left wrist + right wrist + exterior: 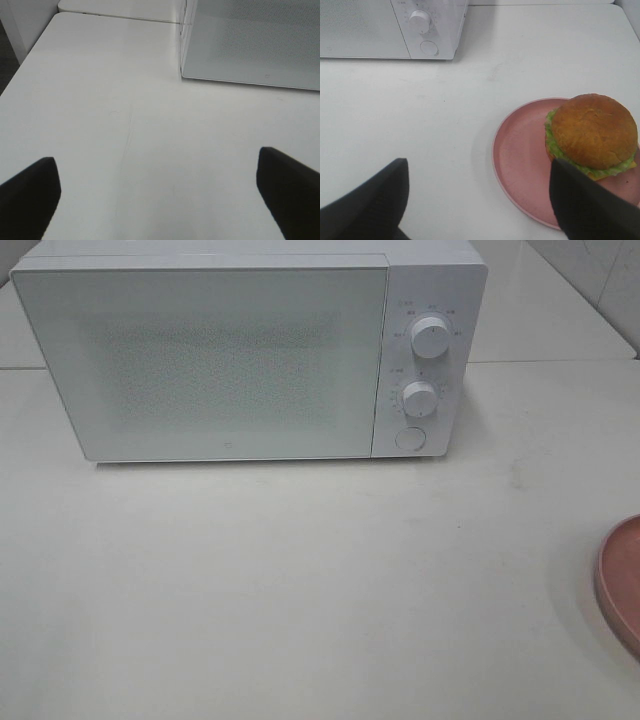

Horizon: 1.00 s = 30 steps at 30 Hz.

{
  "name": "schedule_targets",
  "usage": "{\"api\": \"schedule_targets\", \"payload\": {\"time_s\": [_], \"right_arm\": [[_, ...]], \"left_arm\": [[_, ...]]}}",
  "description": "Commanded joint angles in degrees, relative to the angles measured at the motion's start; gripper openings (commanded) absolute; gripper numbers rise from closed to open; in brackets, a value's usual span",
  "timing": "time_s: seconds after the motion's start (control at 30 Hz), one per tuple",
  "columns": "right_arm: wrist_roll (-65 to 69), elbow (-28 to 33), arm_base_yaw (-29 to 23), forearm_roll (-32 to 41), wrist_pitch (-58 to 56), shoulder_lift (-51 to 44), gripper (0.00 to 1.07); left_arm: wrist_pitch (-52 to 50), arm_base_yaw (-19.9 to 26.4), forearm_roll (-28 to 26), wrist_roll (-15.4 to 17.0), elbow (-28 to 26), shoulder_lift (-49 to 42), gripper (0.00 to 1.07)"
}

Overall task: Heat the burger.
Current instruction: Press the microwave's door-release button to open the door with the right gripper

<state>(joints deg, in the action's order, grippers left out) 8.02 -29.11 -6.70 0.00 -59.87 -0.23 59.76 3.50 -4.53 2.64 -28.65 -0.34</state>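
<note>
Your left gripper (157, 165) has both jaws spread wide and empty; your right gripper (479, 170) stands open too, gripping nothing

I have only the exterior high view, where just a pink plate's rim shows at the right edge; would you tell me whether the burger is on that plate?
Observer: Yes, the burger sits upright on the pink plate, off-centre.
Operator: Is the right gripper holding anything?
Observer: No; the right gripper has its fingers open and empty.
Operator: And the left one?
Observer: The left gripper is open too, over the table near the microwave door's corner.
</note>
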Motion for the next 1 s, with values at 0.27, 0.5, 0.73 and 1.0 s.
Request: {"api": "schedule_targets", "payload": {"time_s": [0.27,0.5,0.73,1.0], "right_arm": [[-0.4,0.1,0.3,0.0,0.5,-1.5,0.75],[-0.4,0.1,0.3,0.0,0.5,-1.5,0.75],[0.3,-1.9,0.3,0.6,0.8,0.2,0.75],[0.5,-3.3,0.3,0.6,4.5,7.7,0.75]], "left_arm": [[-0.5,-0.3,0.2,0.0,0.1,-1.4,1.00],[-0.5,-0.3,0.2,0.0,0.1,-1.4,1.00],[-0.5,-0.3,0.2,0.0,0.1,-1.4,1.00],[-0.5,-0.3,0.2,0.0,0.1,-1.4,1.00]]}}
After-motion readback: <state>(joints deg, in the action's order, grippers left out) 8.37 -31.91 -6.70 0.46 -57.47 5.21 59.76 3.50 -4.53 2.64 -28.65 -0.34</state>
